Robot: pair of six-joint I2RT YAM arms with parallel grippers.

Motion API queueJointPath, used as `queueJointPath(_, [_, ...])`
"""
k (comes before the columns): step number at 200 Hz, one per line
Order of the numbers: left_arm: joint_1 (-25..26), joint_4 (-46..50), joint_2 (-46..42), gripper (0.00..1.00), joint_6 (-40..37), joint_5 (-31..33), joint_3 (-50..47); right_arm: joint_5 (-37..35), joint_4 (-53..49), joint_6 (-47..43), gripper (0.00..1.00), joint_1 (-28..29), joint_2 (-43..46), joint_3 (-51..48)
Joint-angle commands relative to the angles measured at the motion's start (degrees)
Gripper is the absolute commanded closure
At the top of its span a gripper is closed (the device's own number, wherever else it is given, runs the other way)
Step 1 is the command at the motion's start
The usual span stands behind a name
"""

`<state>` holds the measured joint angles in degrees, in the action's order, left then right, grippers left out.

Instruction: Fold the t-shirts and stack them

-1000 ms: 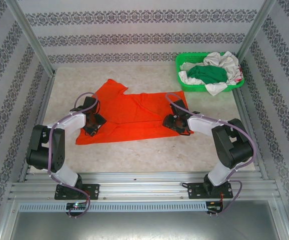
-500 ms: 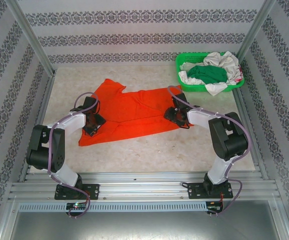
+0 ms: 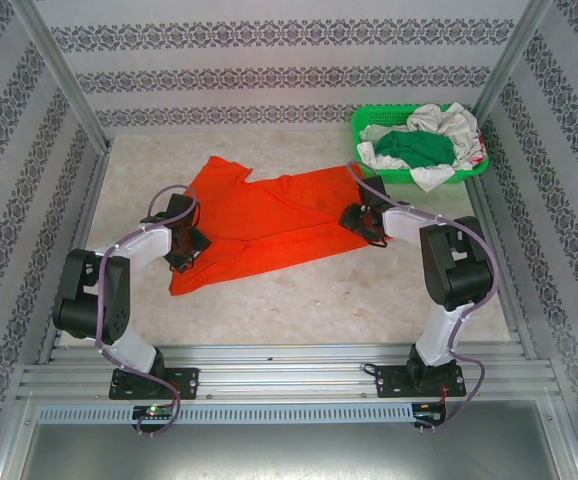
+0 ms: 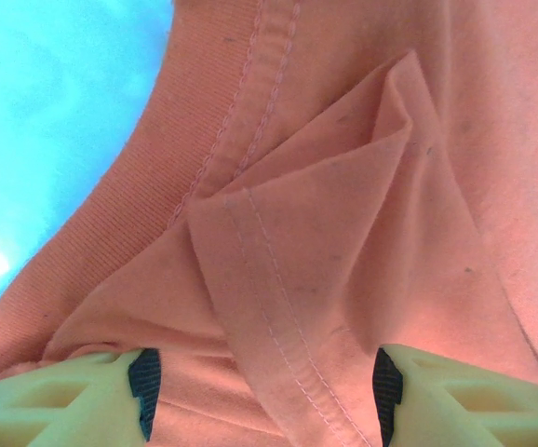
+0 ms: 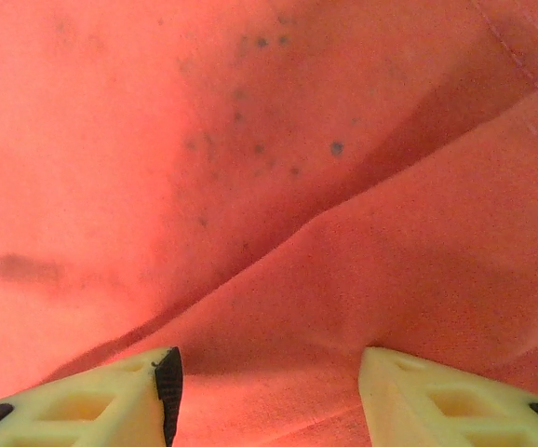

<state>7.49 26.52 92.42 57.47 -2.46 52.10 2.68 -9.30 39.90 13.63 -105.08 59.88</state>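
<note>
The orange-red t-shirt [image 3: 269,225] lies spread across the middle of the counter [image 3: 299,300]. The left fingers [image 4: 64,400] stand apart over a stitched fold at its left edge. The right fingers [image 5: 437,400] stand apart on its right edge. At the far right, a green basket [image 3: 357,135] holds a dark green t-shirt [image 3: 414,148] and a white t-shirt [image 3: 447,120].

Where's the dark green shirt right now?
In the top view the dark green t-shirt lies in the green basket at the far right corner of the table, among white cloth, beyond the orange t-shirt.
</note>
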Motion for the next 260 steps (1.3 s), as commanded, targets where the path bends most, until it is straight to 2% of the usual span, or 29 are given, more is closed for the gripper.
queueJointPath(1, [-0.6,1.1,-0.5,0.37,-1.2,2.1,-1.8,0.8,-1.1,0.9,0.46,0.0,4.0,-6.8])
queueJointPath(37, [-1.6,3.0,-3.1,0.37,-2.9,3.0,-4.6,0.1,-0.8,4.5,0.46,1.8,12.2,-16.5])
queueJointPath(70, [-3.5,4.4,-4.9,0.36,-5.6,4.3,-5.5,-0.6,-2.9,6.6,0.45,3.6,18.6,-21.0])
queueJointPath(102, [-3.9,6.2,-5.0,0.34,-7.8,5.6,-0.9,-1.0,-4.4,5.5,0.45,4.9,24.0,-20.0])
queueJointPath(146, [-3.8,5.6,-4.9,0.3,-8.8,7.3,7.2,-5.1,-5.9,0.5,0.44,5.8,28.9,-14.7])
queueJointPath(196, [-3.8,9.2,10.3,0.3,-6.5,8.7,26.0,-4.8,-3.3,-2.3,0.43,8.5,24.0,-9.2])
queueJointPath(260, [-3.8,23.1,33.0,0.49,-8.8,12.2,53.6,-3.6,-0.9,-0.2,0.42,10.7,19.9,-9.1])
